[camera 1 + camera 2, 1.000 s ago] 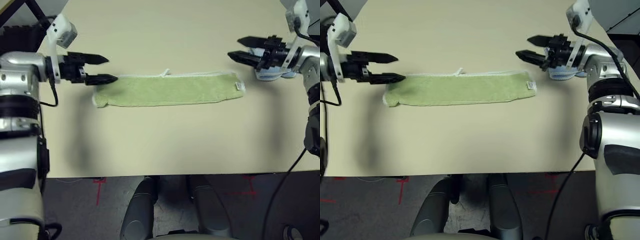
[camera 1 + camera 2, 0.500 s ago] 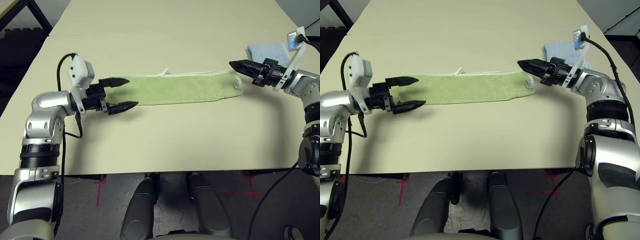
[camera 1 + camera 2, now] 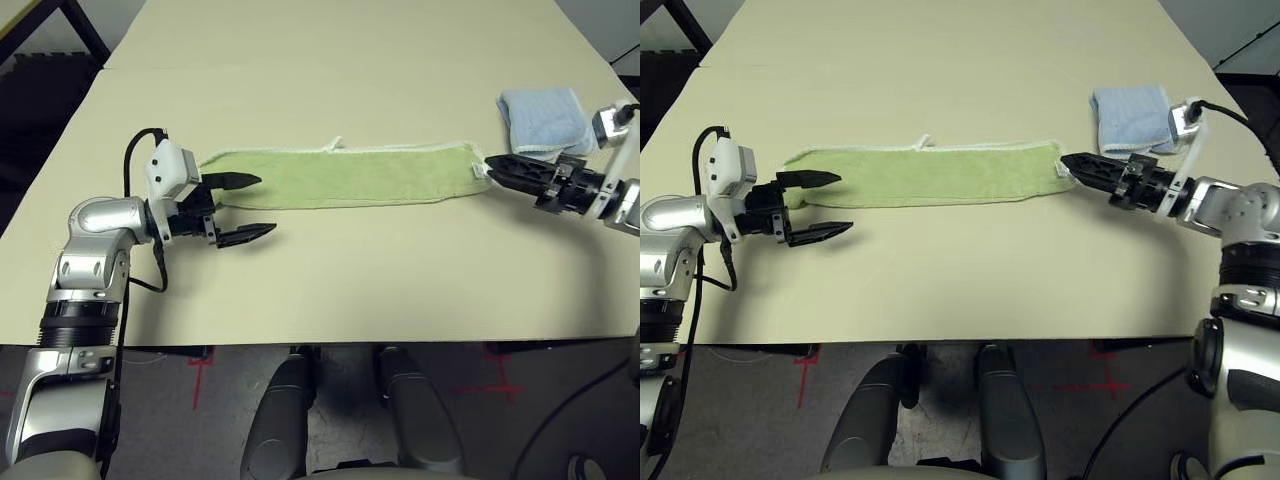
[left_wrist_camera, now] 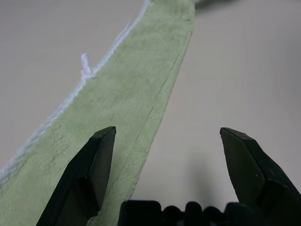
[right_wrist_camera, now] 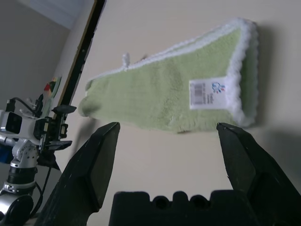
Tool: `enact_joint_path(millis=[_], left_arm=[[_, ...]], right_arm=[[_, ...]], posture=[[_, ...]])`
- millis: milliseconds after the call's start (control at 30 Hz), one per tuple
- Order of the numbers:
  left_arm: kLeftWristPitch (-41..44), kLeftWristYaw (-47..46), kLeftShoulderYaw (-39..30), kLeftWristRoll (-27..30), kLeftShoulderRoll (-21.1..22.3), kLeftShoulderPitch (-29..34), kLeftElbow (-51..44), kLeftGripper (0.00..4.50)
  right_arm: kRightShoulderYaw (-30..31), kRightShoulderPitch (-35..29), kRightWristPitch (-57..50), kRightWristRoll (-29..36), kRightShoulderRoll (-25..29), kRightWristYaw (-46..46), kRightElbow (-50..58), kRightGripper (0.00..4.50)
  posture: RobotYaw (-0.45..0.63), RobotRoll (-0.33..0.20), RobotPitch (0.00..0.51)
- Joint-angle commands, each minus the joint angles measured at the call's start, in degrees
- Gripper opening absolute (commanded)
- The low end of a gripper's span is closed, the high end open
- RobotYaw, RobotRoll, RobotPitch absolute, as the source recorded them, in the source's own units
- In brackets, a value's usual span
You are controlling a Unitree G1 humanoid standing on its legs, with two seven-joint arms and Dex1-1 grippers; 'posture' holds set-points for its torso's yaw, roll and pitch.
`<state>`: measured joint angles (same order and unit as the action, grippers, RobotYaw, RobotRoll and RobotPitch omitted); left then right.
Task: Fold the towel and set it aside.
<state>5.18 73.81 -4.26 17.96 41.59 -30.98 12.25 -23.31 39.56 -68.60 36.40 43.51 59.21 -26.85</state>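
Left eye view: long light green terry-cloth towel point(image 3: 340, 178) lies lengthwise between both grippers; left gripper point(image 3: 247, 207) and right gripper point(image 3: 494, 164) flank its ends, fingers wide open, empty.

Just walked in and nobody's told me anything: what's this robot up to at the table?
It is set to fold the green towel, which lies in a long strip across the table. The left gripper is open at one end, one finger over the cloth. The right gripper is open at the labelled end. Neither holds it yet. A folded blue cloth lies beyond the right gripper.
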Motion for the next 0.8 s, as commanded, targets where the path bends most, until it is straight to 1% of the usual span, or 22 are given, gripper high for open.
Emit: enact_joint_path(millis=[33, 200, 367, 533, 800], left_arm=[[-0.7, 0.5, 1.2, 0.1, 0.0, 0.1, -0.3, 4.48], [0.1, 0.1, 2.0, 0.4, -0.7, -0.3, -1.6, 4.48], [0.9, -0.1, 2.1, 1.0, -1.0, -0.3, -2.8, 4.48], [0.5, 0.3, 1.7, 1.9, -1.3, 0.2, -3.4, 4.48], [0.0, 1.0, 1.4, 3.3, -1.4, -0.2, -2.1, 4.48]], right_arm=[[-3.9, -3.2, -3.3, 2.6, -1.8, -5.6, 3.8, 4.5], [-8.6, -4.8, -4.5, 4.8, -7.9, -14.3, 6.9, 4.5], [-10.3, -3.8, -3.3, 5.4, -11.8, -21.1, 6.8, 4.5], [-9.4, -3.2, -0.6, 5.4, -12.9, -23.6, 5.3, 4.5], [-6.7, 0.0, 6.3, 3.7, -13.7, -25.9, 0.8, 4.5]], posture=[[-0.09, 0.0, 0.23], [-0.09, 0.0, 0.231], [-0.08, 0.0, 0.232], [-0.08, 0.0, 0.232], [-0.08, 0.0, 0.232]])
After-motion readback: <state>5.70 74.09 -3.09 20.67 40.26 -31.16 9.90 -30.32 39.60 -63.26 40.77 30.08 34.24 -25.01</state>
